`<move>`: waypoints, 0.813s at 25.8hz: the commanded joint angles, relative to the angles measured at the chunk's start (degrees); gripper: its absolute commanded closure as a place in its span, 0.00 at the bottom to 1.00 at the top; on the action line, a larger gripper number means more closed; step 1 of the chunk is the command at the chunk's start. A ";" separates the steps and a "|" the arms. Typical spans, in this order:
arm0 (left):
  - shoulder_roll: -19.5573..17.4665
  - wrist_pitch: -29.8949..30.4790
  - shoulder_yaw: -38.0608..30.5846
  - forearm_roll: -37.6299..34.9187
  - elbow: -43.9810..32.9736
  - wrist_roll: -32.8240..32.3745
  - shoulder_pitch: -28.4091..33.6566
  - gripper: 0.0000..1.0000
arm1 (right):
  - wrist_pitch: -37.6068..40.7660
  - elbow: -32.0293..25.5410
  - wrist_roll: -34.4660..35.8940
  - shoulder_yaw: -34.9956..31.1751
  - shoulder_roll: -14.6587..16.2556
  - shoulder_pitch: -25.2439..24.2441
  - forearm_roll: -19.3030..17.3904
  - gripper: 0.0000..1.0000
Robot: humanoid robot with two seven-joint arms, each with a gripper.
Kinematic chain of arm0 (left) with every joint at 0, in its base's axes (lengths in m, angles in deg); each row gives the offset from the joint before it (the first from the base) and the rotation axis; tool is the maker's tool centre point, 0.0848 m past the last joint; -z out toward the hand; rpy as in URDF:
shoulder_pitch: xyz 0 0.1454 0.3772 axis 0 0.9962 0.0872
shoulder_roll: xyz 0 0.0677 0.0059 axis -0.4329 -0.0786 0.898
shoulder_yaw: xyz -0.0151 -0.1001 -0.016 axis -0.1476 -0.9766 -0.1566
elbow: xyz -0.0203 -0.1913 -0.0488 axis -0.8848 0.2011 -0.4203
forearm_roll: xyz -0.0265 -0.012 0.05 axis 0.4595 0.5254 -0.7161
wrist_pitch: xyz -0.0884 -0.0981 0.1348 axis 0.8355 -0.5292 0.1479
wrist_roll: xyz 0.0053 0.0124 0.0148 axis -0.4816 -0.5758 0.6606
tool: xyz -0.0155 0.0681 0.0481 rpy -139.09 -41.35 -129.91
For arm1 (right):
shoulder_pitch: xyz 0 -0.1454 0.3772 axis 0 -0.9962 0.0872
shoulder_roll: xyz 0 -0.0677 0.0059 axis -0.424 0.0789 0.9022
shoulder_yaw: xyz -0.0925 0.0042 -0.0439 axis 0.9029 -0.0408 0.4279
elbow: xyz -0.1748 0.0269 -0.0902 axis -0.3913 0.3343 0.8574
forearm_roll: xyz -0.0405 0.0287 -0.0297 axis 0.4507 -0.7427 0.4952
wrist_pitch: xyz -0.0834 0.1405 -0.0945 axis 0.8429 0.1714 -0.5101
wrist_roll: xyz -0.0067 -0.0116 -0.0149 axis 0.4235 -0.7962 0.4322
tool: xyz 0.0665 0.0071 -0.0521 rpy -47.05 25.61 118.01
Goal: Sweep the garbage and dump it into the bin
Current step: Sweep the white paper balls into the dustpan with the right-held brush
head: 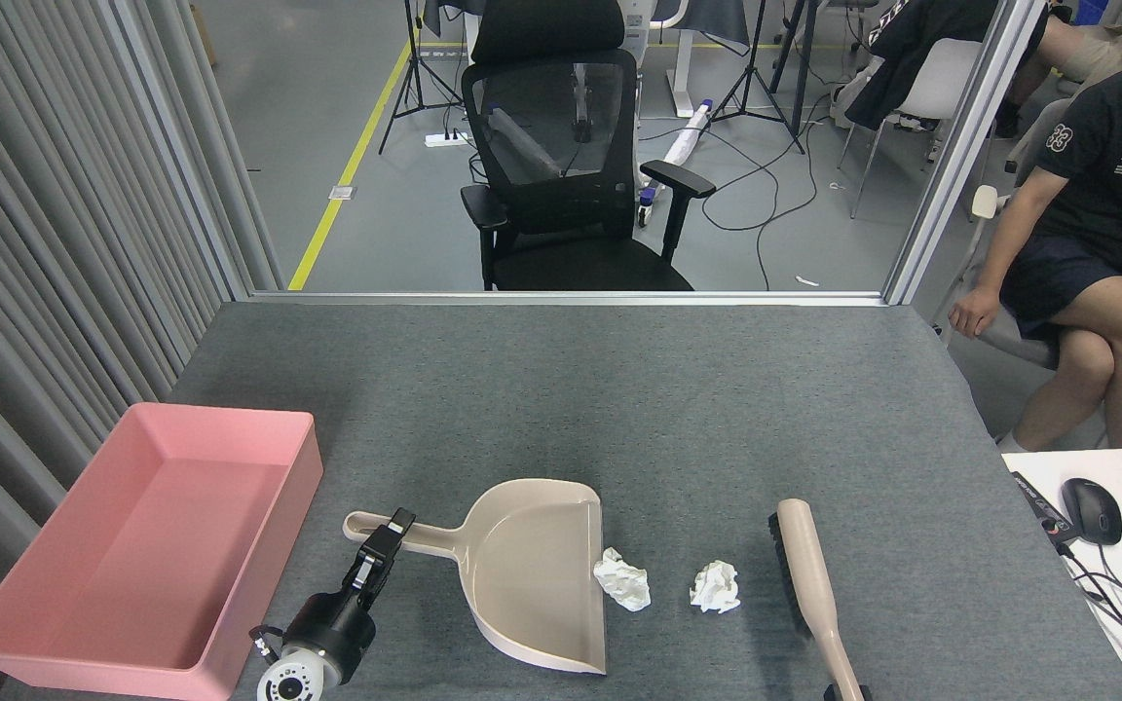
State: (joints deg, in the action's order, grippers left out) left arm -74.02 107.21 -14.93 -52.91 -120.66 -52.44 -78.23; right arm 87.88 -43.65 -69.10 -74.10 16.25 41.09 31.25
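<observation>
Two tools and two scraps share the grey worktop (619, 389), and nothing has reached the bin (25, 628) yet, so by my reading the task is at its opening step: taking hold of the tools before any sweeping. The bin, the largest thing here, is a shallow pink tray at the near left edge, empty as far as its floor shows. Just right of it lies the beige dustpan (532, 584), its open mouth facing right and its handle pointing left toward the bin. The left gripper (388, 538) sits at that handle with its dark fingers around or right against it; it looks closed on the handle, though the narrow angle leaves me unsure how firm the hold is. Further right the brush (809, 584) lies along the worktop with its handle running to the bottom edge, where a small dark part shows; that may be the right gripper, but I cannot tell whether it is, nor whether it is open or closed. Smallest are the garbage pieces: one tissue ball (621, 578) touching or just beside the dustpan's lip, and a second tissue ball (715, 586) between it and the brush, apart from both. The next move probably calls for steadying the pan flat against the worktop while the brush draws both balls leftward over the lip.
</observation>
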 commanded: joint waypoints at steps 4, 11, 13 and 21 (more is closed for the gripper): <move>-0.06 0.03 -0.07 0.08 0.00 0.04 0.00 0.80 | 0.65 0.27 -0.01 0.26 -1.23 -1.23 0.09 0.89; -0.15 0.03 -0.07 -0.10 -0.36 0.04 0.00 0.79 | 0.29 1.32 -0.01 4.83 -5.62 -0.79 0.18 0.92; -0.15 0.03 -0.15 0.08 -0.44 0.13 0.00 0.79 | -0.32 1.76 -0.01 6.15 -7.38 -0.52 0.71 0.94; -0.50 0.03 -0.15 0.17 -1.67 0.13 0.26 0.79 | -4.80 5.01 -0.01 14.50 -9.67 4.57 0.62 0.96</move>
State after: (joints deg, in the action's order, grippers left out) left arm -74.48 107.23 -15.08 -52.78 -121.46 -52.33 -78.23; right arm 84.93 -40.23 -69.05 -62.92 7.62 43.73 31.85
